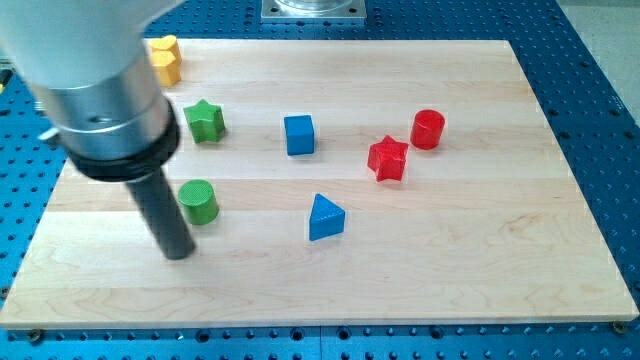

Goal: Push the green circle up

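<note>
The green circle [198,201] lies on the wooden board [470,250] at the view's left. My tip [177,254] rests on the board just below and slightly left of the green circle, close to it but apart. The dark rod rises from the tip toward the upper left, and its side runs right beside the circle's left edge. The grey arm body fills the view's top left corner.
A green star [205,121] lies above the green circle. A yellow block [165,58] sits at the top left, partly hidden by the arm. A blue cube [299,134], blue triangle [325,217], red star [388,158] and red cylinder [428,129] lie to the right.
</note>
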Robot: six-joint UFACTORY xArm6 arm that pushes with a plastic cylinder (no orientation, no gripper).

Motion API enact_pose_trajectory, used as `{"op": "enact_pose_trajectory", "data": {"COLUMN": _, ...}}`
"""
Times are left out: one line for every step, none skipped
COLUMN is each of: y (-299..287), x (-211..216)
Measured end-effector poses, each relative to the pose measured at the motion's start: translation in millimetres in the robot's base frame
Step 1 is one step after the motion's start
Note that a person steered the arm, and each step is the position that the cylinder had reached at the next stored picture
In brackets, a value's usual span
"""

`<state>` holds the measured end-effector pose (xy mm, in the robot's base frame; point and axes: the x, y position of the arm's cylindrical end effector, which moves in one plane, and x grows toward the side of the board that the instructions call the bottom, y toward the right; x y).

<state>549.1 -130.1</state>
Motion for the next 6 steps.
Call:
{"op": "enact_pose_trajectory", "data": {"y": 12.1, "x": -29.9}}
{"op": "enact_pose_trajectory", "data": {"y": 12.0, "x": -59.8}}
{"op": "enact_pose_trajectory", "data": {"y": -18.5, "x": -43.6}}
{"op": "enact_pose_trajectory", "data": {"y": -62.7, "x": -40.7}}
{"op": "enact_pose_trajectory", "data": {"y": -55.5, "x": -43.2}}
{"op": "enact_pose_trajectory", "data": {"y": -14.3, "x": -62.7}}
